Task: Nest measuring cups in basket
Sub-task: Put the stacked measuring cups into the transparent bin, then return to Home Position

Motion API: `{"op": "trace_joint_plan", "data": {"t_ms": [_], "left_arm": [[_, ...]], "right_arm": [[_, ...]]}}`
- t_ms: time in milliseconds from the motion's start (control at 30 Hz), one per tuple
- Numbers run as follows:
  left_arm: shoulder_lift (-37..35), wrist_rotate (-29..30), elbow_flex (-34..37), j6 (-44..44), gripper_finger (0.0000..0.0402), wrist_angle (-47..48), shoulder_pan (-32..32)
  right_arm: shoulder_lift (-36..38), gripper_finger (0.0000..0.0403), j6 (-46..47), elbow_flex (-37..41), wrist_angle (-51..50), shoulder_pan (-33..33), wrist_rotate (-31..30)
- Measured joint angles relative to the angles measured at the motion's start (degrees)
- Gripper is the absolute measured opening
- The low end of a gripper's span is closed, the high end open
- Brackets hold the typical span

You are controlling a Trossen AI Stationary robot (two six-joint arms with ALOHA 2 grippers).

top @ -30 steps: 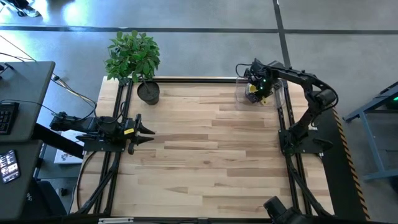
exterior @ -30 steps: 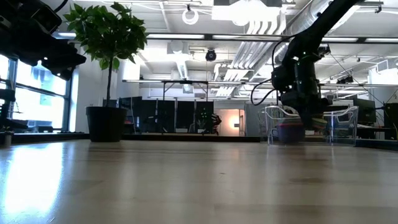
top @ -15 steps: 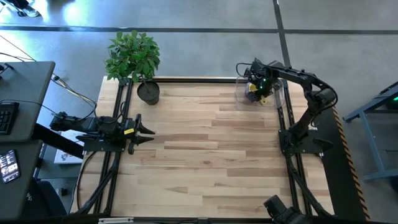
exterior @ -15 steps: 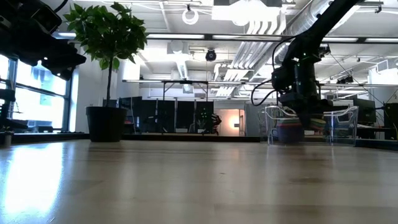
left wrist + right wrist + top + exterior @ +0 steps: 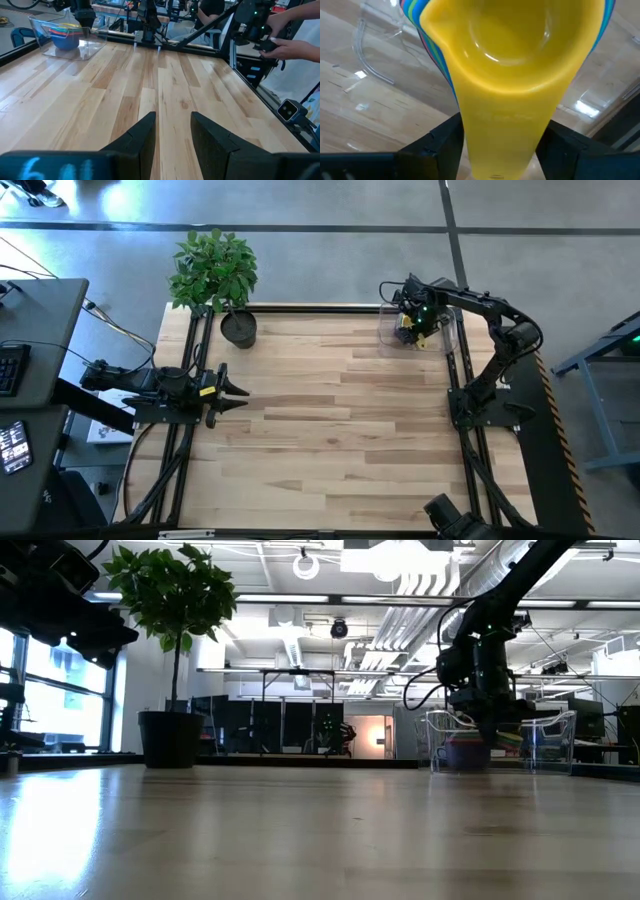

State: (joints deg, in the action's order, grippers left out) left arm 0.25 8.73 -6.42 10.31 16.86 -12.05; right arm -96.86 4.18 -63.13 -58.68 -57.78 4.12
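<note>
- yellow cup sits nested on the coloured stack inside the basket; nesting looks complete.
- right gripper over basket, fingers parted beside the handle, released.
- left gripper open, far from basket.

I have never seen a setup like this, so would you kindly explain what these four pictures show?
Two dark robot arms work at a wooden table. One camera looks straight down, one sits level with the tabletop, and one rides on each wrist. The left gripper waits open at the table's left edge. The right gripper reaches into the clear basket at the far right corner, its fingers either side of the yellow cup's handle, apparently letting go. That cup sits on the nested stack. A potted plant stands at the far left corner.
</note>
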Motion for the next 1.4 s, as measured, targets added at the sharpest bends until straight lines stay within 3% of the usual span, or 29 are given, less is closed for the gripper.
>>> {"op": "trace_joint_plan", "data": {"t_ms": [633, 767, 867, 967, 1233, 1400], "left_arm": [[0.0, 0.0, 0.0, 0.0, 0.0113, 0.0, 0.0], [0.0, 0.0, 0.0, 0.0, 0.0113, 0.0, 0.0], [0.0, 0.0, 0.0, 0.0, 0.0113, 0.0, 0.0], [0.0, 0.0, 0.0, 0.0, 0.0113, 0.0, 0.0], [0.0, 0.0, 0.0, 0.0, 0.0113, 0.0, 0.0], [0.0, 0.0, 0.0, 0.0, 0.0113, 0.0, 0.0]], "right_arm": [[2.5, 0.0220, -2.7, -8.4, -7.0, 0.0, -0.8], [6.3, 0.0220, 0.1, -9.3, -5.2, 0.4, 4.3], [11.6, 0.0220, 2.9, -7.4, 1.9, 2.5, 9.2], [17.8, 0.0220, 6.1, -3.8, 12.1, 5.9, 10.3], [30.8, 0.0220, 8.4, 6.0, 39.2, 17.3, 10.5], [35.8, 0.0220, 7.7, 13.3, 53.4, 25.2, 6.8]]}}
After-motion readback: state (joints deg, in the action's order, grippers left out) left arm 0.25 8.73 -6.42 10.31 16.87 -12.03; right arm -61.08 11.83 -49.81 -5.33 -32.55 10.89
